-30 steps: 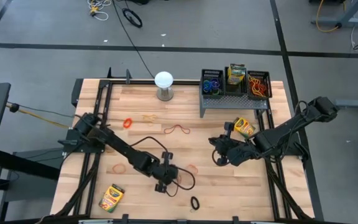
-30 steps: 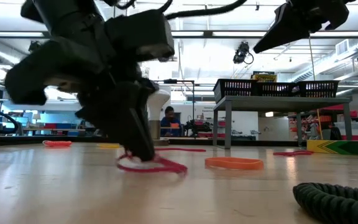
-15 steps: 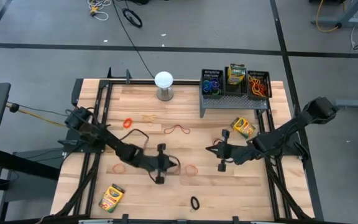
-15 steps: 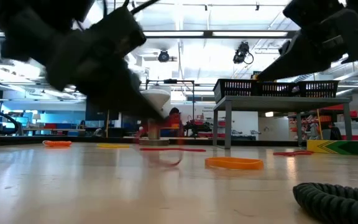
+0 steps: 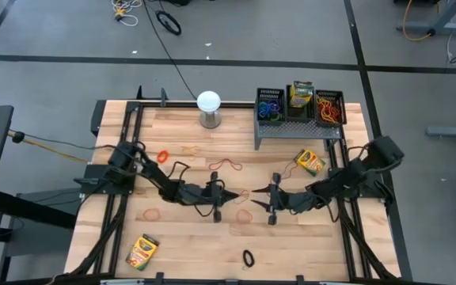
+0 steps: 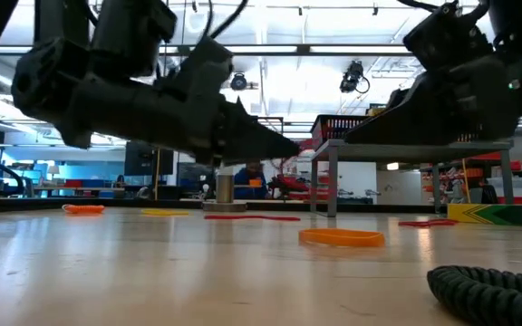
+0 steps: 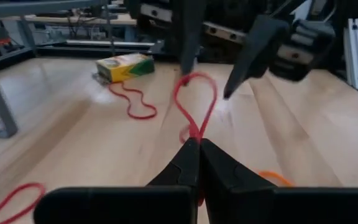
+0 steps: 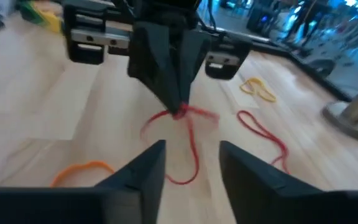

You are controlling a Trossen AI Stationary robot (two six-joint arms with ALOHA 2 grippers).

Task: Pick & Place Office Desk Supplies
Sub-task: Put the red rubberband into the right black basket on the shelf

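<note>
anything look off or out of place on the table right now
Mostly the loose supplies: rubber bands lie scattered over the table and two crayon boxes sit outside the bins. The left gripper pinches a red band mid-air.

Wooden table [image 5: 180, 127] bears crayon boxes [image 5: 142, 251], rubber bands [image 5: 228, 165], globe [image 5: 208, 108], riser [image 5: 298, 127].

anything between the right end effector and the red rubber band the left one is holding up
Nothing visible. The red rubber band hangs from the shut left end effector, and the open right end effector faces it across a clear gap above the table.
</note>
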